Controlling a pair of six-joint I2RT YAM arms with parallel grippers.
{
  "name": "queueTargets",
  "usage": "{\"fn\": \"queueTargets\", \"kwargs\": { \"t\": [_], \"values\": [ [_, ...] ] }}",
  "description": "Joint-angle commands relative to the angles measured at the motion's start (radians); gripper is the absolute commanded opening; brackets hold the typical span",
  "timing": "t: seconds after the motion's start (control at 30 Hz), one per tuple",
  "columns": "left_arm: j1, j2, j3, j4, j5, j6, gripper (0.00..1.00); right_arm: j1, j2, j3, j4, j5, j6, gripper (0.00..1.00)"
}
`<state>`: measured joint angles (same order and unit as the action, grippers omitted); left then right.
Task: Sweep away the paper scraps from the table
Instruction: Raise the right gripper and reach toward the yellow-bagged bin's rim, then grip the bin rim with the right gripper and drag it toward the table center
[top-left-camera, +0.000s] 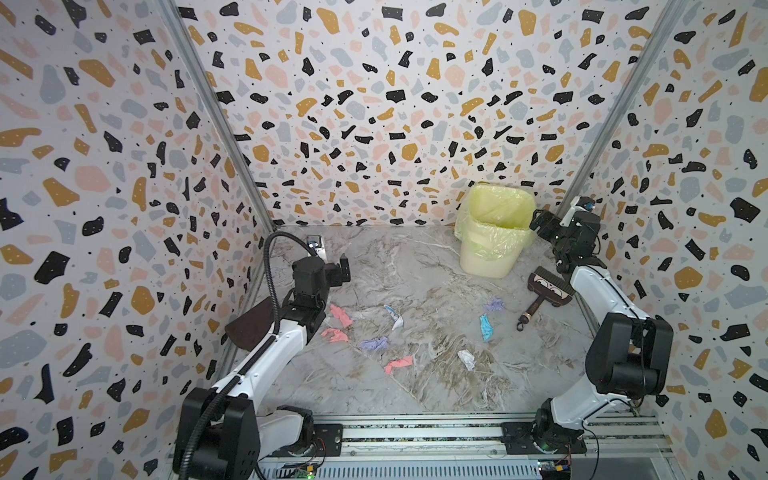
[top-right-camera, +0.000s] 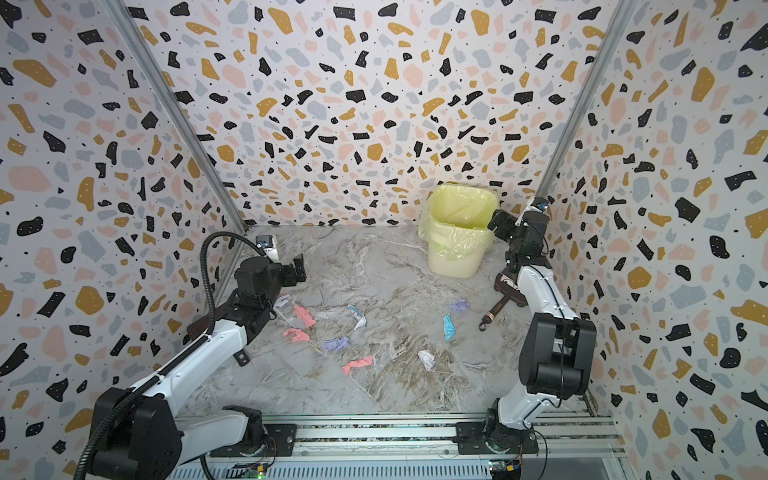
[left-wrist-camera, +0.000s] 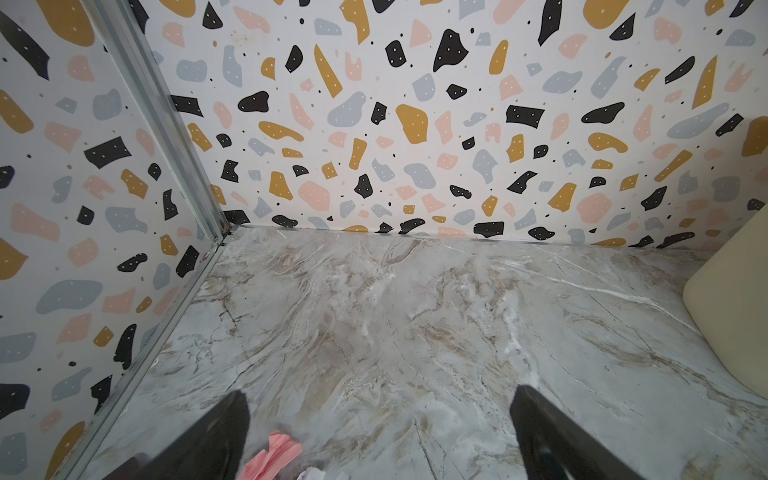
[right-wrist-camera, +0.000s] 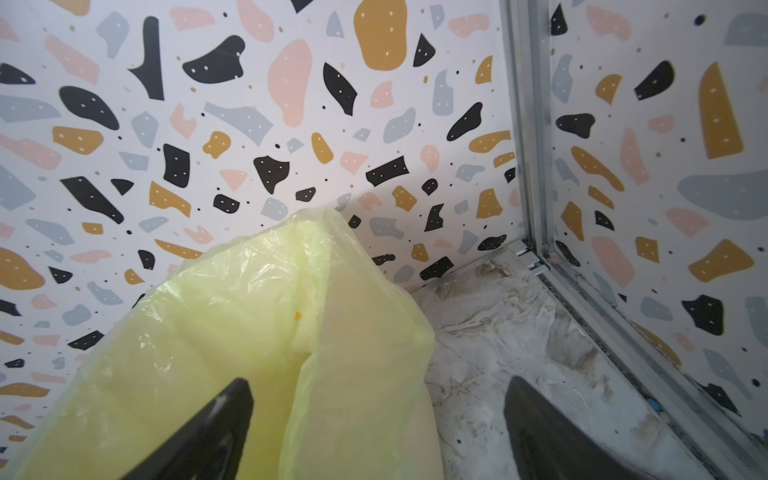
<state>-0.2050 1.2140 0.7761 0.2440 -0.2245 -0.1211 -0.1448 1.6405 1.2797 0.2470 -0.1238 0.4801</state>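
Several paper scraps lie across the middle of the marble table (top-left-camera: 415, 266): a pink one (top-left-camera: 341, 316), a lilac one (top-left-camera: 374, 344), a light blue one (top-left-camera: 486, 327) and a white one (top-left-camera: 466, 358) among them. My left gripper (top-left-camera: 341, 270) hangs open above the table's far left part, just beyond the pink scraps. In the left wrist view a pink scrap (left-wrist-camera: 274, 455) lies near one finger. My right gripper (top-left-camera: 536, 222) is open at the rim of the bin (top-left-camera: 486, 257). In the right wrist view its jaws (right-wrist-camera: 378, 386) stand either side of the liner-covered corner.
A pale bin with a yellow liner (top-right-camera: 455, 262) stands at the back right. A brown brush (top-left-camera: 550, 286) lies beside the right arm, its handle pointing forward. A dark dustpan (top-left-camera: 251, 326) lies behind the left arm by the wall. Terrazzo walls close three sides.
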Motion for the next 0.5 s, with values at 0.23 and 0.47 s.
{"fn": "queueTargets", "kwargs": {
  "t": [0.23, 0.47],
  "values": [
    [-0.005, 0.012, 0.041, -0.019, 0.024, -0.012, 1.0, -0.002, 0.05, 0.059, 0.044, -0.118, 0.023, 0.91],
    [-0.005, 0.007, 0.038, -0.031, 0.023, -0.011, 1.0, -0.003, 0.111, 0.139, -0.032, -0.192, -0.009, 0.83]
  ]
}}
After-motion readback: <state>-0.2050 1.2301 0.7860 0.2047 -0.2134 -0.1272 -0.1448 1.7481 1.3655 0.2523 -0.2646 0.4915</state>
